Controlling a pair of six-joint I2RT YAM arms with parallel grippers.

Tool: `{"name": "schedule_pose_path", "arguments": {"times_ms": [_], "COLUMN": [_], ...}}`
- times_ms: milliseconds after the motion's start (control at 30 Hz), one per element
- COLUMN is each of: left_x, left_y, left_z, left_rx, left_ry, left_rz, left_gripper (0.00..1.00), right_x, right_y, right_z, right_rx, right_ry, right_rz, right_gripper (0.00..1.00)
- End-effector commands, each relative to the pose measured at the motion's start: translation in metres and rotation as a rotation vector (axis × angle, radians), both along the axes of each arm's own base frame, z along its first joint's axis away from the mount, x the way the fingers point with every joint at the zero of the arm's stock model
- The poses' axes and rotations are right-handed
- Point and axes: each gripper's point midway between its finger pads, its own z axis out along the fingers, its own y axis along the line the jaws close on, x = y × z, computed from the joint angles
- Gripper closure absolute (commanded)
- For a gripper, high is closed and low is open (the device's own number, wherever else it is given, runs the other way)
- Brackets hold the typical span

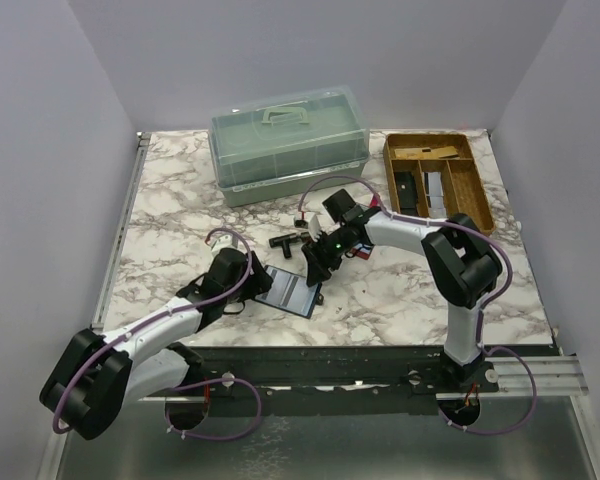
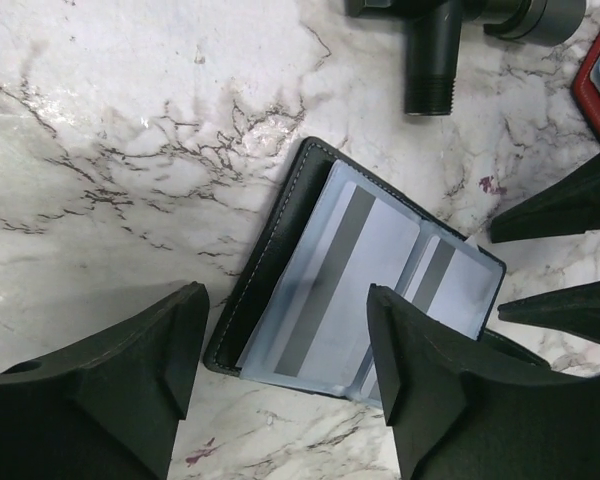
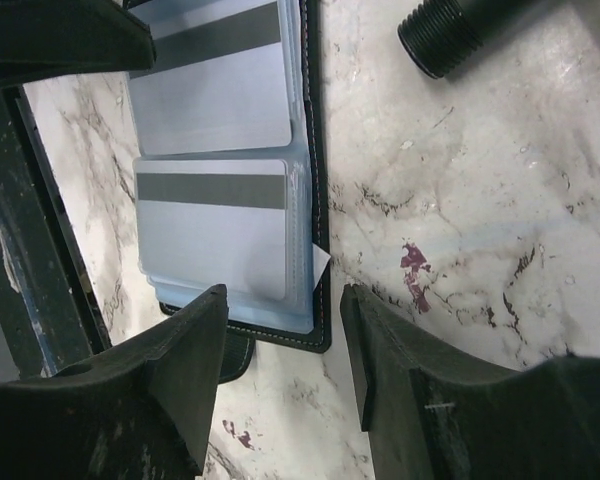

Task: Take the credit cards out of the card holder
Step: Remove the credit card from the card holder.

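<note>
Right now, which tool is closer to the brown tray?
Right. The right tool hangs over the card holder, left of the brown tray; the left tool is farther left.

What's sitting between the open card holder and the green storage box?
A black T-shaped pipe fitting lies between the card holder and the box, beside the right hand; the top view shows it.

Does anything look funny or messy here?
Yes. Small dark red stains spot the marble table beside the open card holder, and a white corner pokes out past its edge.
</note>
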Motion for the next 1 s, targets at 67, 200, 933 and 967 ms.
{"name": "schedule_pose_path", "arguments": {"times_ms": [67, 200, 933, 967], "left_x": [-0.015, -0.028, -0.046, -0.048], "left_y": [-0.014, -0.024, -0.022, -0.025], "left_z": [-0.011, -0.018, 0.043, 0.044], "left_rx": [-0.129, -0.203, -0.398, -0.429], "left_ry": [0.076, 0.152, -0.023, -0.025], "left_rz": [-0.041, -0.056, 0.051, 0.041], "left_gripper": [0.33, 0.57, 0.48, 0.46], "right_x": [-0.010, -0.014, -0.053, -0.054], "right_y": [-0.007, -0.007, 0.005, 0.005], "right_z": [0.028, 0.055, 0.025, 0.023], "right_rx": [0.069, 0.163, 0.170, 0.162], "right_ry": [0.001, -0.009, 0.233, 0.237], "right_rz": [0.043, 0.085, 0.155, 0.153], "right_gripper": [0.43, 0.43, 0.43, 0.43]}}
